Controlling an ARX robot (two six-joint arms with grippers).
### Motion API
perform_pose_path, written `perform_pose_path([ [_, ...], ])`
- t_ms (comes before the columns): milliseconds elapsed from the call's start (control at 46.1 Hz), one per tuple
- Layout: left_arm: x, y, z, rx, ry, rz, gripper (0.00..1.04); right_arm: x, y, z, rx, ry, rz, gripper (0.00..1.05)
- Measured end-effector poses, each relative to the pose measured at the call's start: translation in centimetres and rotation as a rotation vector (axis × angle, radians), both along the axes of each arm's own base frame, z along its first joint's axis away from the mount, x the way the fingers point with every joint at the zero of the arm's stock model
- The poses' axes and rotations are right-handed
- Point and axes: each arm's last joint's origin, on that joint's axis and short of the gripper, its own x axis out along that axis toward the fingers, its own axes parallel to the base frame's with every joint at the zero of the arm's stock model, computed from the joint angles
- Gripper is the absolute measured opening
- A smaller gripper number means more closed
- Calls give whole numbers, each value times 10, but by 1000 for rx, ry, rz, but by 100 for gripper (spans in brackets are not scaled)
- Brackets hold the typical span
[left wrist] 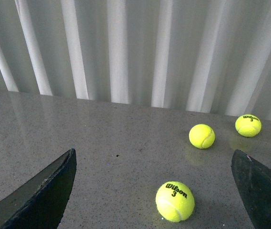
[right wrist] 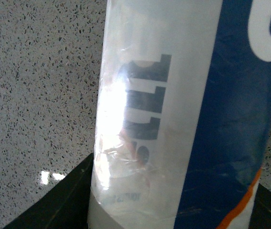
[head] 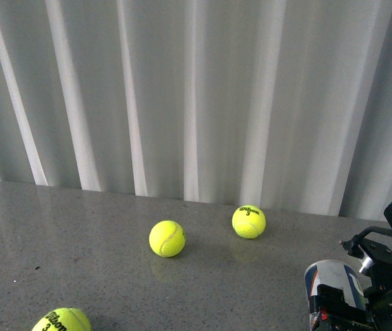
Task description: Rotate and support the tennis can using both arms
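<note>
Tennis can is pinched by the right tool, left tool spread and empty; slippage on slick plastic is risked if rotated unsupported.

Navy-white tennis can, orange stripe

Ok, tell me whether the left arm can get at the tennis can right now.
Probably, but not head-on. The left gripper is open, facing only tennis balls and table; the tennis can is off to the right, held in the right gripper, outside the left wrist view.
</note>
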Motion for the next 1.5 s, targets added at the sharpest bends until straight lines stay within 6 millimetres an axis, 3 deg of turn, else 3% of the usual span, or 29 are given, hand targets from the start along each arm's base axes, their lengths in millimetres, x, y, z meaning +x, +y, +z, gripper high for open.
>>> perform_pose_path([
  [282,0,0,0,0,0,0,98,-1,2,8,-6,-32,53,34],
  [434,0,0,0,0,0,0,98,-8,5,32,-83,-106,196,22],
  [651,0,0,0,0,0,0,98,-12,0,61,-277,-279,374,14],
  [802,0,0,0,0,0,0,98,-28,-8,73,-443,-470,695,9],
  [997,0,0,0,0,0,0,98,-41,-8,65,-632,-532,1014,6],
  [1171,0,0,0,0,0,0,98,-37,-3,45,-836,-594,1236,6],
  [1496,0,0,0,0,0,0,98,-33,21,23,-882,-662,1386,6],
])
